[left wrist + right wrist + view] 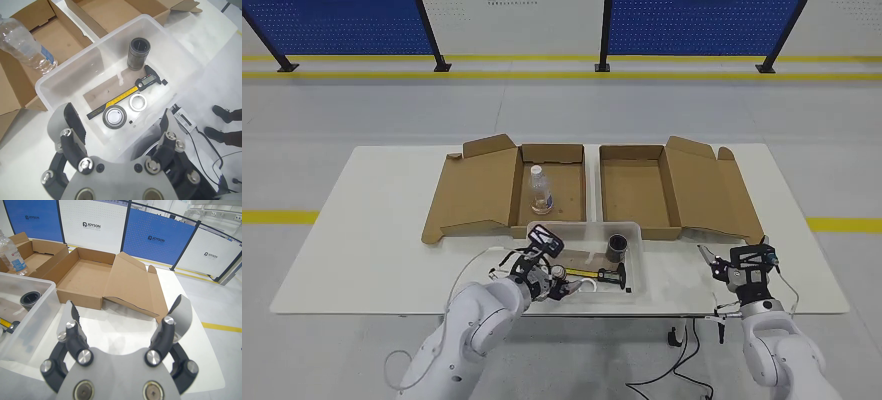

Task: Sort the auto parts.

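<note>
Parts (114, 117) lie in your clear tub (90, 48), next to a caliper (122, 95). Your left pincer (118, 108) hangs wide open over the tub's end. Your right pincer (125, 300) is wide open above the worktop (122, 326) beside the tub.

Bright, even light falls from overhead in all three views, and shadows are soft and short. From the top, the white worktop (372, 230) glows pale, with faint shade under the flaps of the boxes (477, 190). In the left wrist view the worktop beside the tub (170, 37) washes out almost to white, the tub's clear walls carry a milky sheen, and glints sit on the bottle (22, 47) and on the left gripper (117, 108) bolts. In the right wrist view a box flap casts a soft grey shadow, the right gripper (125, 300) gleams, and the fence (160, 237) bows toward the edges.
</note>
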Available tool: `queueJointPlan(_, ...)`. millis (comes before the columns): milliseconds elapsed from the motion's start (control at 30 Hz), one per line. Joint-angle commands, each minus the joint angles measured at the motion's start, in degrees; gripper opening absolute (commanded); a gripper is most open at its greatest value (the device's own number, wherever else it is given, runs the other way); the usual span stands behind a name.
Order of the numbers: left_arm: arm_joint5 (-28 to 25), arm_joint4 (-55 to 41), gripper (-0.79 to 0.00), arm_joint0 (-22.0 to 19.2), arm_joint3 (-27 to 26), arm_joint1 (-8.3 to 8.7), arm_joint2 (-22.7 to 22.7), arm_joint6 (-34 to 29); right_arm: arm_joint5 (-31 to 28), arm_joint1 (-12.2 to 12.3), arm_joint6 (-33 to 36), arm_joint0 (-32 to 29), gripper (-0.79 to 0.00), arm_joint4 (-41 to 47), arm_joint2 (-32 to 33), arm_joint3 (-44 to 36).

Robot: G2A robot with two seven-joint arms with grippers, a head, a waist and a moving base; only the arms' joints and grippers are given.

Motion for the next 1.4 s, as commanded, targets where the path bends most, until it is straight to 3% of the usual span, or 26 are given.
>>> queueJointPlan(0, 0.0, 0.0, 0.000, 0.0, 0.1, 0.06, 0.1, 0.2, 0.0, 0.0, 0.0, 0.0, 0.000, 0.0, 0.0, 0.0)
queueJointPlan(700, -0.6, -1.0, 0.000, -3.1, 6.8, 0.38, 2.4, 2.4, 0.0, 0.0, 0.0, 0.0, 0.000, 0.0, 0.0, 0.0)
queueJointPlan(767, -0.6, -0.9, -0.062, -3.2, 7.2, 0.45, 2.3, 2.5, 0.0, 0.0, 0.0, 0.0, 0.000, 0.0, 0.0, 0.0)
queueJointPlan(900, -0.2, -1.1, -0.105, -3.5, 7.8, 0.53, 2.5, 3.0, 0.0, 0.0, 0.0, 0.0, 0.000, 0.0, 0.0, 0.0)
queueJointPlan(1167, 0.3, -0.9, -0.126, -4.0, 8.9, 0.67, 2.9, 3.6, 0.0, 0.0, 0.0, 0.0, 0.000, 0.0, 0.0, 0.0)
queueJointPlan(1367, 0.0, -0.8, -0.240, -4.1, 9.5, 0.87, 3.0, 3.7, 0.0, 0.0, 0.0, 0.0, 0.000, 0.0, 0.0, 0.0)
